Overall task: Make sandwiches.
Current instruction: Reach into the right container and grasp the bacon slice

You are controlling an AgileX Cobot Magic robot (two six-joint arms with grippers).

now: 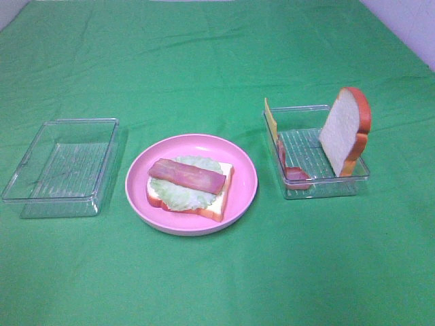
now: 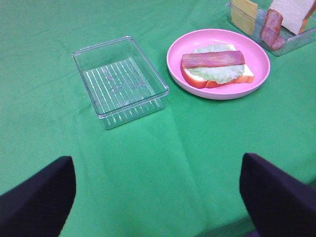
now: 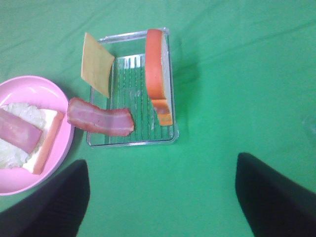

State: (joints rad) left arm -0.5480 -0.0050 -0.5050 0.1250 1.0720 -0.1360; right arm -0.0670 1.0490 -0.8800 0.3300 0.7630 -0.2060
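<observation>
L gripper (image 2: pixel 157 163), R gripper (image 3: pixel 162 163) wide open, empty

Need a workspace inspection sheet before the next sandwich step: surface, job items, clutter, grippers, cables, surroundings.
Surface: green cloth, creased, otherwise bare around the dishes.
Job's things: pink plate holds the bottom bread slice, with lettuce on it and a bacon strip on top. The right tray holds the second bread slice standing on edge, the cheese slice leaning at the opposite wall, and the spare bacon strip.
Clutter: left tray, clear, nothing in it.
Grippers: left gripper and right gripper both open, fingers holding nothing.
Cables: nothing seen.
Surroundings: pale background past the cloth's far corner.
</observation>
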